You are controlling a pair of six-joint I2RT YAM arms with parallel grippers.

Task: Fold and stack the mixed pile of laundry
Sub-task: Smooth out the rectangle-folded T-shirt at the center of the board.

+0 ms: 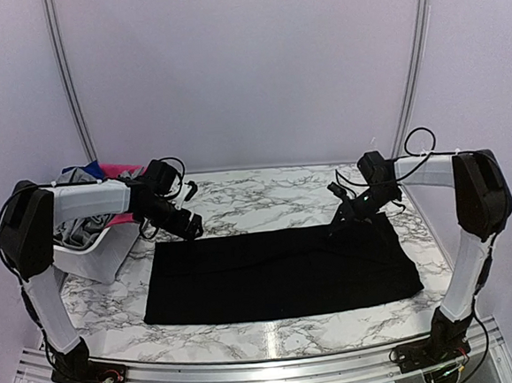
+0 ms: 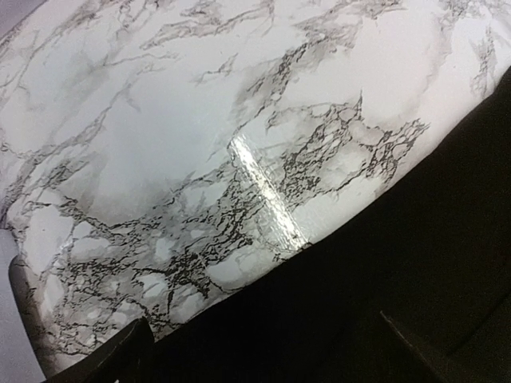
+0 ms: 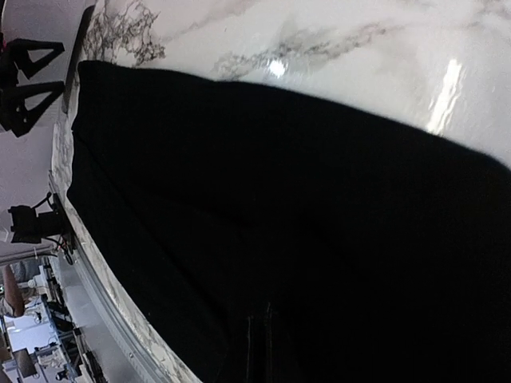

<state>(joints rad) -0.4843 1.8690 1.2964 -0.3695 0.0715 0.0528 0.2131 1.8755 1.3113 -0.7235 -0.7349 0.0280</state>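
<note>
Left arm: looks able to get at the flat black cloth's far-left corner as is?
Likely yes: the left gripper hovers open right by that corner of the flat black cloth, nothing between.

At centre of the top view, on the bench (image 1: 265, 191): a garment (image 1: 280, 274) spread flat, long side running left to right. At left of the frame, on the bench's left edge: a basket (image 1: 97, 262), just beside the garment's upper-left corner, with the laundry pile (image 1: 83, 230) in it. Left tool (image 1: 190, 225) over that corner. Right tool (image 1: 340, 222) at the garment's upper-right edge.
</note>
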